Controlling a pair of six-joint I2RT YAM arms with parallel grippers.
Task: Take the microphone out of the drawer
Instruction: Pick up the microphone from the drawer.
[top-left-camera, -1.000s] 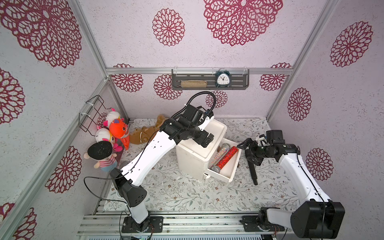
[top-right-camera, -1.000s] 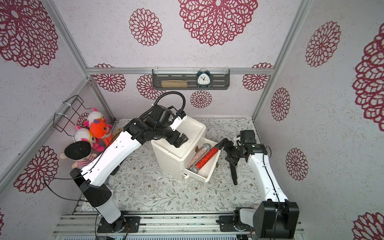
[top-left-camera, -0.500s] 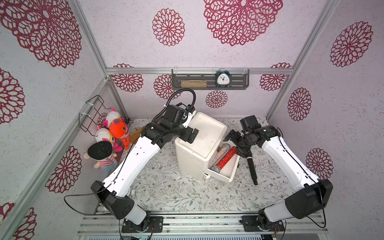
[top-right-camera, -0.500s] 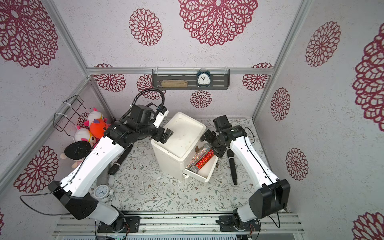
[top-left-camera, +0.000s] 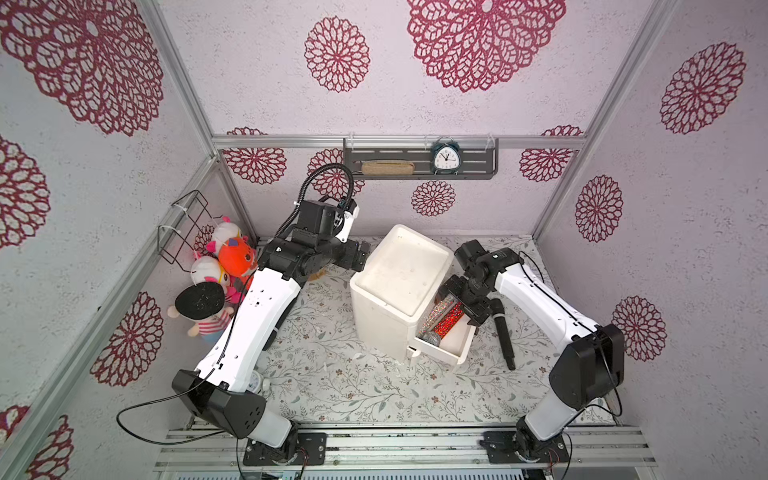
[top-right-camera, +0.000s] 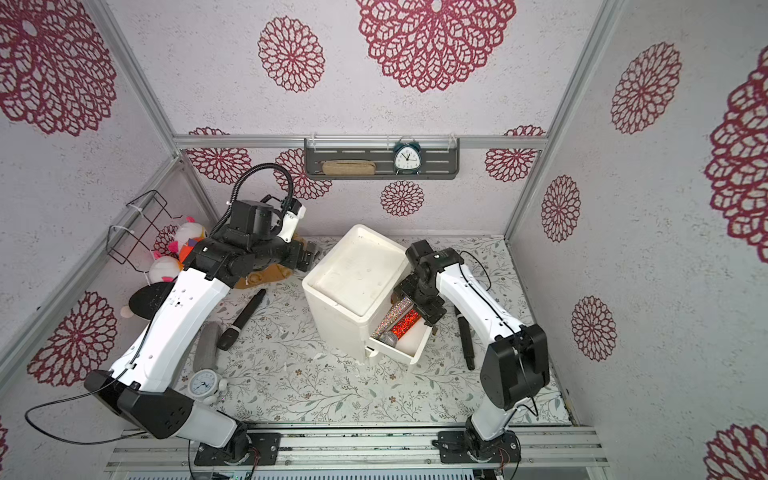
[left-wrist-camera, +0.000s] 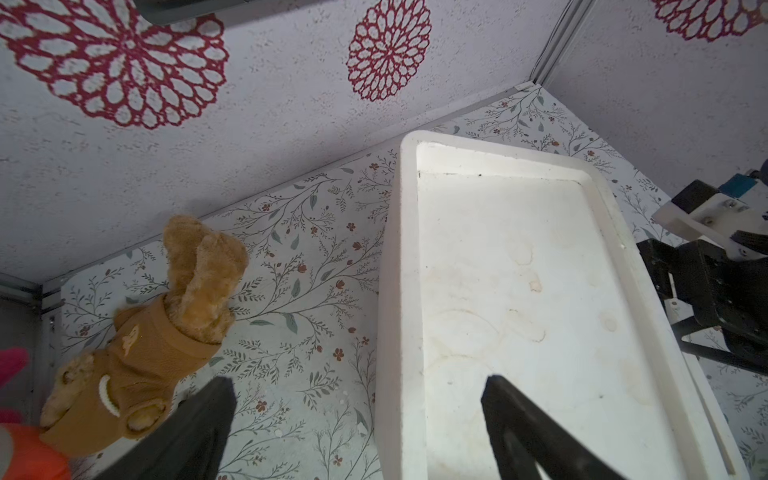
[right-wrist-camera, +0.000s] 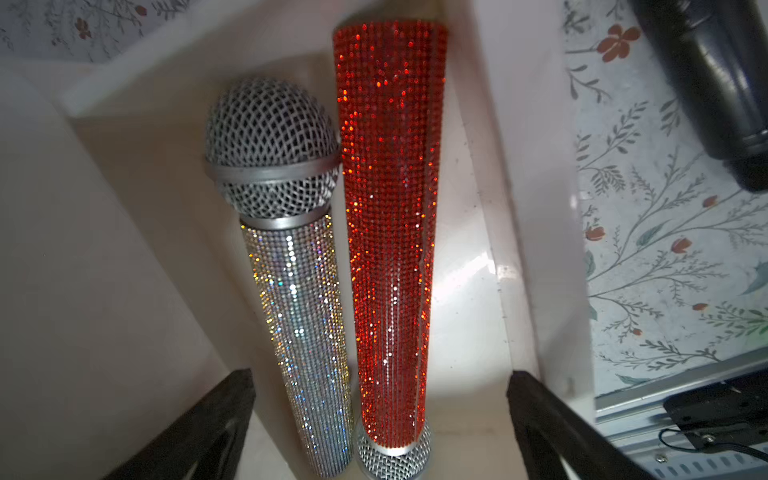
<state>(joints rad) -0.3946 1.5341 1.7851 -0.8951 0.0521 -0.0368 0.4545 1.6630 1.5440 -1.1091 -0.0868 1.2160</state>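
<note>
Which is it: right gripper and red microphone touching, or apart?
Apart. The right wrist view shows the right gripper open, its fingers clear of the red microphone on both sides.

Both top views are bright and evenly lit, with only faint, soft shadows beside the white cabinet (top-left-camera: 399, 286). In the right wrist view the red microphone (right-wrist-camera: 390, 228) and silver microphone (right-wrist-camera: 299, 311) glitter with pinpoint glare. A bright patch shines on the drawer (right-wrist-camera: 469, 270) floor, and the right gripper's fingers (right-wrist-camera: 195, 432) are dark and soft-edged. The left wrist view's wall pattern (left-wrist-camera: 120, 62) is slightly blurred.
</note>
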